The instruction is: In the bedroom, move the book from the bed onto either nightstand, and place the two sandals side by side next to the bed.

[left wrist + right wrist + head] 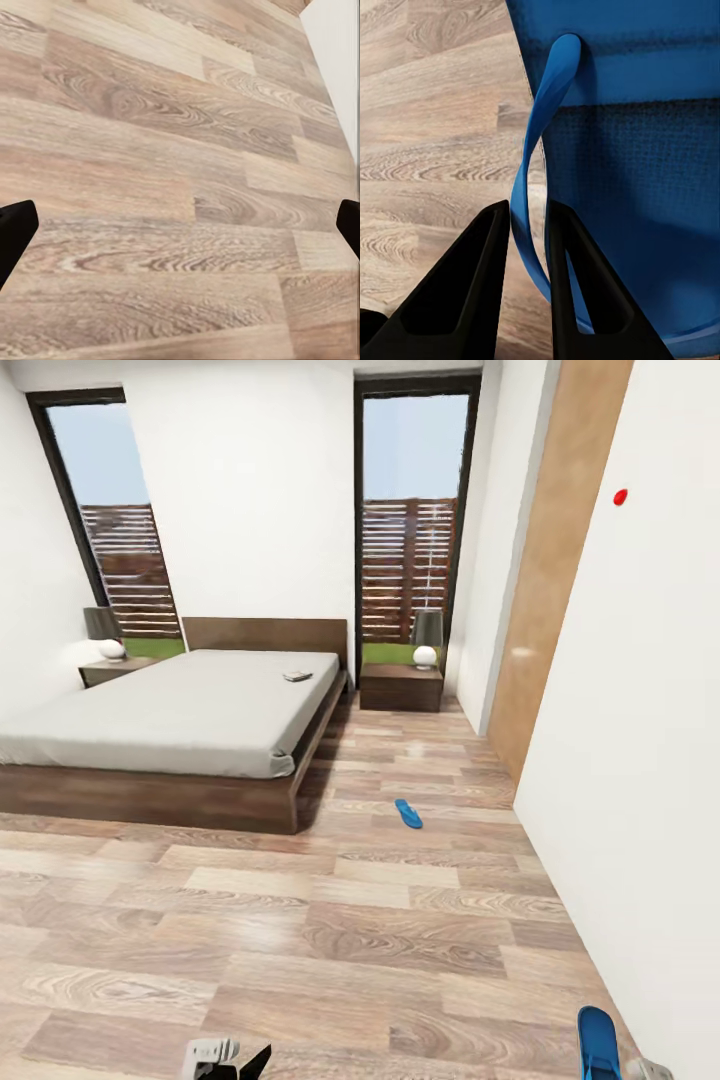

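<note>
Right end effector (529, 247) pinching the strap of one blue sandal (645, 187) at the head view's five o'clock; left end effector (180, 225) spread above bare floor (150, 150) — second sandal (408, 813) on the planks beside the bed (170, 720), book (297, 676) on its mattress near the headboard.

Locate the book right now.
Head view: the book lies on the bed, on the mattress's far right part near the headboard, with the right nightstand just beyond the bed's edge.
</note>
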Robot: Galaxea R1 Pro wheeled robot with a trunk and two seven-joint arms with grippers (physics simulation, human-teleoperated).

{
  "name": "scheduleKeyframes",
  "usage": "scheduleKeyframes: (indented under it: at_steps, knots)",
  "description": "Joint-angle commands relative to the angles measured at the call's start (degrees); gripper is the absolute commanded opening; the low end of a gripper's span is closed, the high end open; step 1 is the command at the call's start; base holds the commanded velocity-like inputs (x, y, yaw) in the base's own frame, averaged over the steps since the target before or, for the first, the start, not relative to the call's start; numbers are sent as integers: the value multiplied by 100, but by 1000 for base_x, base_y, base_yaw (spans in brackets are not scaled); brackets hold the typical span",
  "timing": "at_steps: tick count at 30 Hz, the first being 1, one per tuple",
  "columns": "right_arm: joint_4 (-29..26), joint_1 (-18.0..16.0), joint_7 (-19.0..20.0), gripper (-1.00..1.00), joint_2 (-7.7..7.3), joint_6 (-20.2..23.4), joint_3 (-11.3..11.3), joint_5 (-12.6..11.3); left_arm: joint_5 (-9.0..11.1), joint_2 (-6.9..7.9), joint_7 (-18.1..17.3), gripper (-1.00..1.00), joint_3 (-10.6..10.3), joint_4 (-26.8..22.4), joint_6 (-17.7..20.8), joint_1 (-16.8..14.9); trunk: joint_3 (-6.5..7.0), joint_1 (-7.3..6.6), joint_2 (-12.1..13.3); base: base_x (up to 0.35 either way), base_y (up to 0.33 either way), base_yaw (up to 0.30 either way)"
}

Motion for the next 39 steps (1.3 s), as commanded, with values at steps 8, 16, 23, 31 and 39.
scheduleKeyframes:
  at_steps: [8,16,23,31,39]
  knots:
    - [16,-10,44,-100,1,20,38,-69,33,5,-41,100,14,-11,-1,-2,-25,-1,-3,0,0,-274]
    - [24,-10,68,-100,1,21,39,-69,34,6,-45,100,14,-12,-9,-3,-33,-1,-3,0,0,-91]
    - [25,-10,61,-100,3,21,39,-69,34,6,-45,100,14,-13,-9,-6,-33,-1,-3,0,0,-13]
    - [25,-10,61,-100,1,21,39,-69,34,6,-45,100,14,-13,-9,-6,-33,-1,-3,0,0,-237]
    - [25,-10,55,-100,5,21,39,-69,34,6,-45,100,13,-14,-9,-7,-33,-1,-3,0,0,-133]
